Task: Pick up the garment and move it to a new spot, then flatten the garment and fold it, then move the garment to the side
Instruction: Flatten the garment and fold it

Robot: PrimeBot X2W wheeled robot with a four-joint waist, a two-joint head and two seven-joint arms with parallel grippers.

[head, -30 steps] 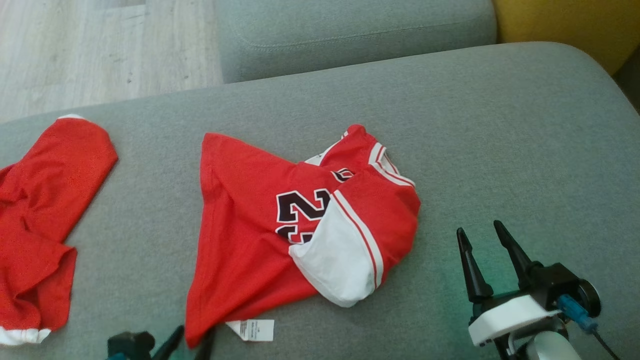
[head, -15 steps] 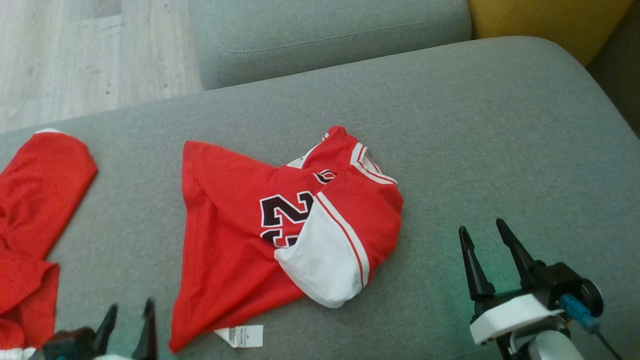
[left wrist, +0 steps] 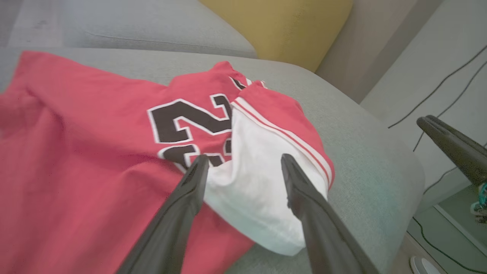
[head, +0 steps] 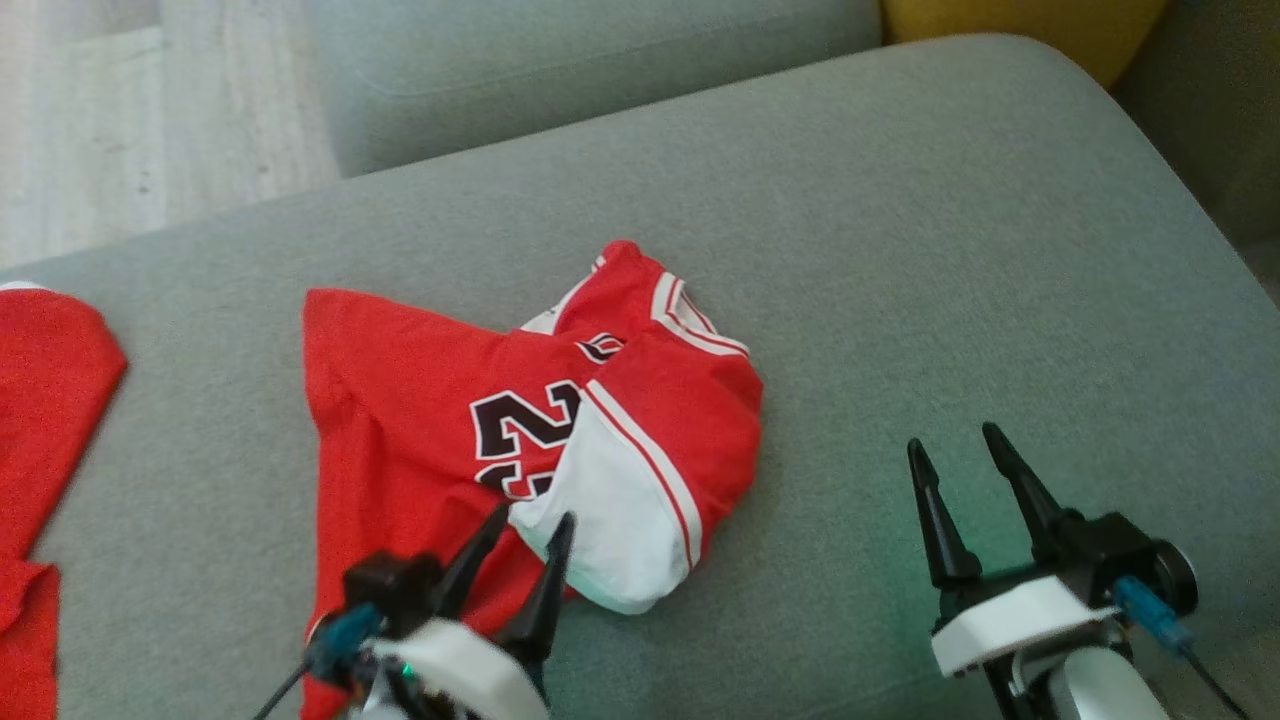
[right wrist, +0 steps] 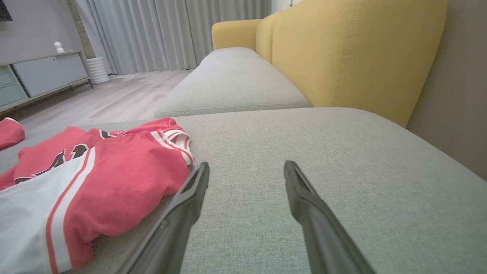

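Both jaws apart | left gripper (head: 534, 513) over garment (head: 400, 400) edge | right gripper (head: 951, 437) above bare cushion (head: 900, 250) (roomy)

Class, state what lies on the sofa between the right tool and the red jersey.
Only bare grey sofa cushion. The head view shows nothing lying on that stretch between the right tool and the jersey.
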